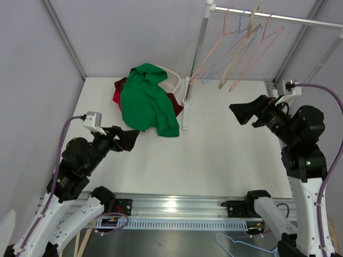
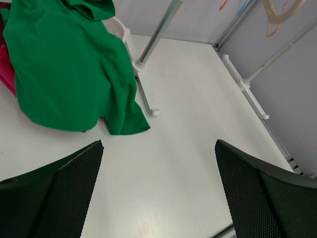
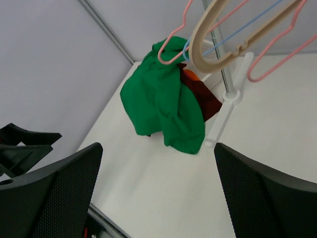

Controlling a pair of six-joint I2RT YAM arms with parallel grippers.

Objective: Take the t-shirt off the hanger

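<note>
Two claws, both spread wide and holding nothing. The left gripper (image 1: 128, 140) hangs over the near-left of the table (image 1: 214, 155). The right gripper (image 1: 244, 113) is out on the right, well apart from the cloth.

The green t-shirt (image 1: 147, 101) is heaped at the far left, draped over a white basket (image 1: 172, 80), with its lower edge spilling onto the table on the near side. No hanger shows inside it; whether one is buried in the folds, cannot tell. The hangers (image 1: 241, 48) on the rail at the far right are bare: pink, blue and beige.

Handling, by my guess: light, soft, floppy cloth, not fragile. It will bunch and drag rather than lift as one piece, and could snag the basket rim or tug the basket along. Best hold is a pinch on a raised fold near the collar at the top of the heap, or on the loose edge lying on the table.

The basket holds dark red cloth (image 1: 117, 92), which peeks out left and right of the shirt. A bit of orange shows in the right wrist view. The rest is covered.
</note>
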